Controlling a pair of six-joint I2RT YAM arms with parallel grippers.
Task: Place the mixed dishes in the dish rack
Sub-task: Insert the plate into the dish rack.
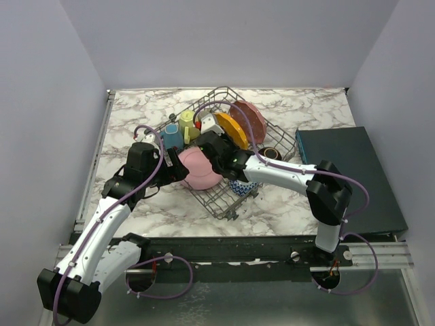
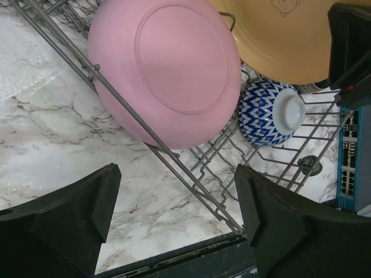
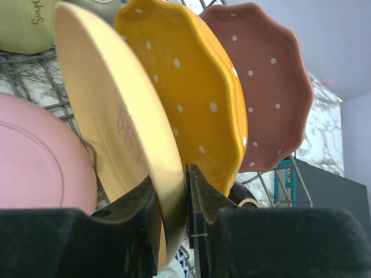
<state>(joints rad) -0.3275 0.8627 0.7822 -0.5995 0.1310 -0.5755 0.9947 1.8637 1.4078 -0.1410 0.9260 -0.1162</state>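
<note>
1. The right end effector (image 3: pixel 186 174) is clenched on the lower rim of a pale yellow plate (image 3: pixel 116 116), with one finger on each face. The plate stands on edge in the dish rack (image 1: pixel 224 204).
2. In the right wrist view, a scalloped orange-yellow plate (image 3: pixel 185 87) with white dots stands just beside it at 3 o'clock. A dark red plate (image 3: pixel 261 87) comes next, also on edge.
3. The left end effector (image 2: pixel 177 197) is released, its fingers spread wide with nothing between them. It hangs over the marble table (image 2: pixel 46 133), just outside the rack's rim wire.
4. At its 12 o'clock, the pink plate (image 2: pixel 168 69) stands tilted on edge behind that wire. A blue-white patterned bowl (image 2: pixel 266 110) lies on its side at the plate's 3 o'clock, on the rack floor.
5. From above, the blue mug (image 1: pixel 171 136), pale yellow mug (image 1: pixel 187 121) and grey-beige mug (image 1: pixel 212 124) cluster at the rack's 11 o'clock end. The dark brown bowl (image 1: pixel 272 153) is at its 3 o'clock edge.
6. A dark flat box (image 1: pixel 346 176) lies on the table at 3 o'clock of the rack.
</note>
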